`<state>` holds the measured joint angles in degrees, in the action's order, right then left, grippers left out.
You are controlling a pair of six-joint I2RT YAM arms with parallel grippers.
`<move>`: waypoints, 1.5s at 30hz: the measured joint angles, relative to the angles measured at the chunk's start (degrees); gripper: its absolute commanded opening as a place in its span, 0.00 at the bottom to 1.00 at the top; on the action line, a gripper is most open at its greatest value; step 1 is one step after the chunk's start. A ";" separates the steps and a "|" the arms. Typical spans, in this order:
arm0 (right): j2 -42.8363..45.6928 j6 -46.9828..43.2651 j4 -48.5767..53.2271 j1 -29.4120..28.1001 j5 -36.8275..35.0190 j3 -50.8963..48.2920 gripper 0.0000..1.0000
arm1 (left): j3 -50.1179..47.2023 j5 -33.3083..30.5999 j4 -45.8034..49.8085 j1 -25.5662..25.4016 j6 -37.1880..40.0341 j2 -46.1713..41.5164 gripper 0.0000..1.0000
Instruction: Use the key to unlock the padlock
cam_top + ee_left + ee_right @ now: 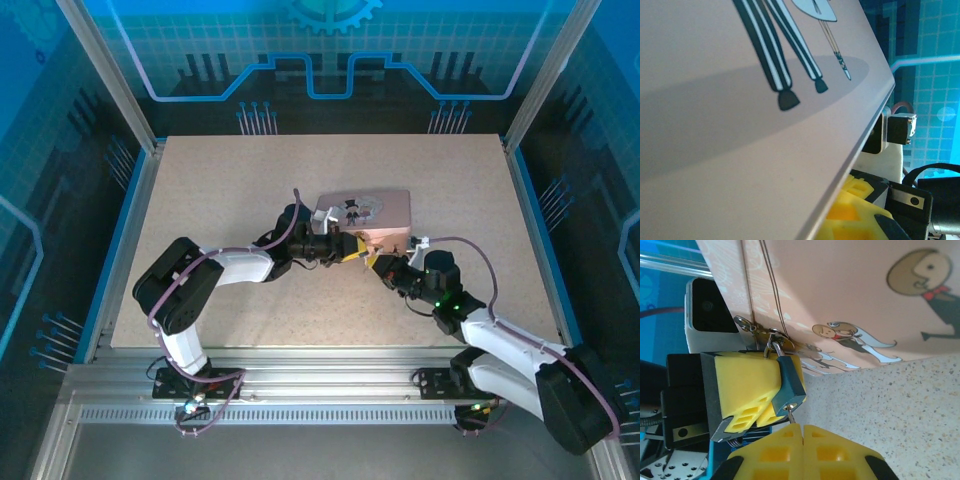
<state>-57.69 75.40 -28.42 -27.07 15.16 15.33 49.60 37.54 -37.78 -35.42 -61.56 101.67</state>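
Observation:
The padlock [790, 382], a small dark-grey block, hangs by its silver shackle [772, 347] from the clasp on the pink box [840, 295]. My left gripper [345, 247] is shut on the padlock, its yellow pads [745, 380] pressing either side of the body. The thin metal key [791, 415] runs from the keyhole in the padlock's underside down into my right gripper [802, 426], which is shut on the key's head. In the top view my right gripper [380, 262] meets the left one at the box's front edge.
The pink box [365, 212] with a cartoon couple on its lid lies mid-table on the speckled tabletop [250, 170]. Its lid [740, 140] looms close in the left wrist view, above one yellow finger [855, 215]. Blue walls and metal posts ring the table.

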 measured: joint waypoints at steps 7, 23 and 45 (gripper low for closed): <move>-2.84 5.75 -4.87 -0.04 -0.90 -1.09 0.00 | 0.00 -1.20 -0.24 0.00 -0.07 0.61 0.00; -4.61 13.03 -6.78 0.02 -4.33 0.09 0.00 | -0.20 -1.57 -3.96 -0.35 -1.86 1.38 0.00; -0.24 7.28 7.50 2.54 -8.09 4.20 0.33 | -0.22 -3.15 6.32 -0.52 3.06 0.74 0.00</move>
<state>-57.93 82.67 -20.93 -24.53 7.07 19.53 49.39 34.39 -31.46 -35.94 -58.50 102.41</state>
